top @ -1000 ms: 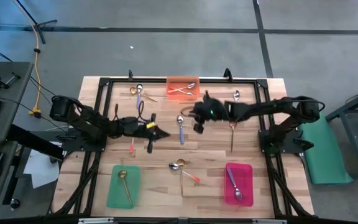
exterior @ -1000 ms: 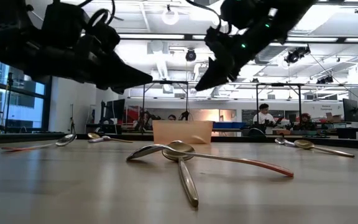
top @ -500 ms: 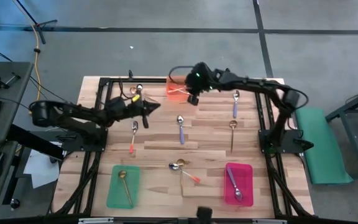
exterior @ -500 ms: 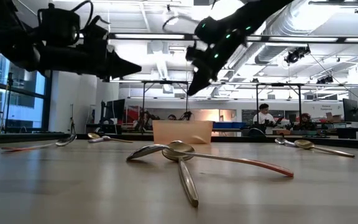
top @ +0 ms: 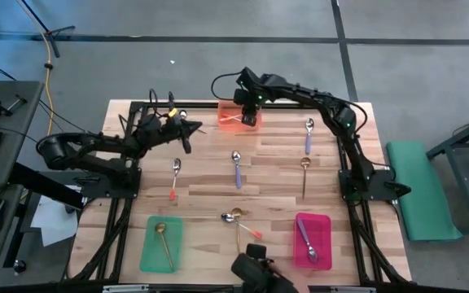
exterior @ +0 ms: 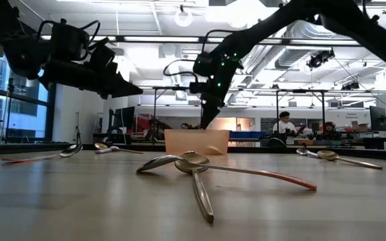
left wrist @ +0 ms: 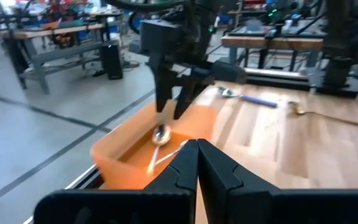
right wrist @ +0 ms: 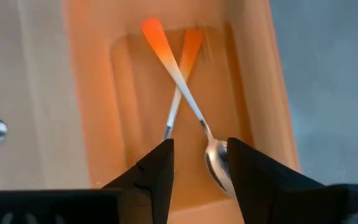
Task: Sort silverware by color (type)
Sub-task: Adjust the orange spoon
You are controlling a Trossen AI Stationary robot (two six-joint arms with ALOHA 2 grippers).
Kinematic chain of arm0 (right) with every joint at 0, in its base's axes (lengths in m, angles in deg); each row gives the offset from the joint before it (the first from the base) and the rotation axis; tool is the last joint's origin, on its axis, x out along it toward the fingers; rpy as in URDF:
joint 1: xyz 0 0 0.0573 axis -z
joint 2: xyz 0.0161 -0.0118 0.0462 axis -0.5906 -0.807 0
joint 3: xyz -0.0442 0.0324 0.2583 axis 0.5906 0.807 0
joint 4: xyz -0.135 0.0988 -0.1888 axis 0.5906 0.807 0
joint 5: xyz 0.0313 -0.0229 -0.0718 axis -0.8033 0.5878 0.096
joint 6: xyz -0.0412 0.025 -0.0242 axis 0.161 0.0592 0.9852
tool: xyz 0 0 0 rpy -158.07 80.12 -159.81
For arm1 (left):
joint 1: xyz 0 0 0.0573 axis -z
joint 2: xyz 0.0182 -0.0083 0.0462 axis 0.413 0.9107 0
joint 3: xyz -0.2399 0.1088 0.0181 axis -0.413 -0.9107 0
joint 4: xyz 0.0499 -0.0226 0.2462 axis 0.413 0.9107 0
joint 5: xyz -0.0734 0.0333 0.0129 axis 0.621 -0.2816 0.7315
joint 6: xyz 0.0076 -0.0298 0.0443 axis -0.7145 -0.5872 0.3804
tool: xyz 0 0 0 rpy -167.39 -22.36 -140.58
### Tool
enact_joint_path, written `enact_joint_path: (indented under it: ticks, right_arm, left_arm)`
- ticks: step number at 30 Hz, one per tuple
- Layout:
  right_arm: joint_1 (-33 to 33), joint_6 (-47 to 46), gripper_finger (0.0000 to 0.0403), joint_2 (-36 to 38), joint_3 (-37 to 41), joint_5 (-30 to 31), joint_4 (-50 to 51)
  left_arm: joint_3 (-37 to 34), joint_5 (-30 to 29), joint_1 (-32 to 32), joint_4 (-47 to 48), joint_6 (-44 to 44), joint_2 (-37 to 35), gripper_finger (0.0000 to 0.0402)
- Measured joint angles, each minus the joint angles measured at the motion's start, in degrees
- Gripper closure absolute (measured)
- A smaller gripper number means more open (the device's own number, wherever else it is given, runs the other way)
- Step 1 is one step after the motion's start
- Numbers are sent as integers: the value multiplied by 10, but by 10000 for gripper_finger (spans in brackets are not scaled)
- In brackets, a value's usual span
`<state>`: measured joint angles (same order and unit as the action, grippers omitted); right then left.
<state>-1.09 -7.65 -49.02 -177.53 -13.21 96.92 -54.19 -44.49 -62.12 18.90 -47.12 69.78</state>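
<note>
Right wrist view showed the right hand, fingers parted, above the orange rectangular plastic tray where two orange-handled silver spoons lay crossed, while the left hand hovered clenched nearby over the table.

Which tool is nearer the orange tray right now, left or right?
Right. The right tool hangs directly over the orange tray, fingers apart above two crossed orange-handled spoons. The left tool is shut, off to the tray's side toward the left arm.
</note>
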Motion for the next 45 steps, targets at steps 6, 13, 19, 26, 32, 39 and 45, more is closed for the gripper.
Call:
enact_joint_path:
  ticks: [6,13,19,26,32,39,45]
  right_arm:
    - [10,11,295,-8,-11,-8,35]
    - [21,11,365,8,-11,-83,48]
    - [26,-5,398,3,9,-120,16]
    - [4,-45,339,-5,42,-87,-22]
    - [2,-89,270,-19,42,-86,-30]
    - [7,-111,261,-56,42,-78,-24]
    - [9,-116,283,-65,40,-81,-21]
  left_arm:
    - [0,1,-30,17,-2,0,401]
    - [0,1,-57,26,-16,0,401]
    - [0,1,-62,29,-30,0,401]
    - [0,1,-61,29,-30,0,401]
    - [0,3,-60,30,-30,0,401]
    - [0,32,-57,35,-17,0,401]
    - [0,32,-56,38,-15,0,401]
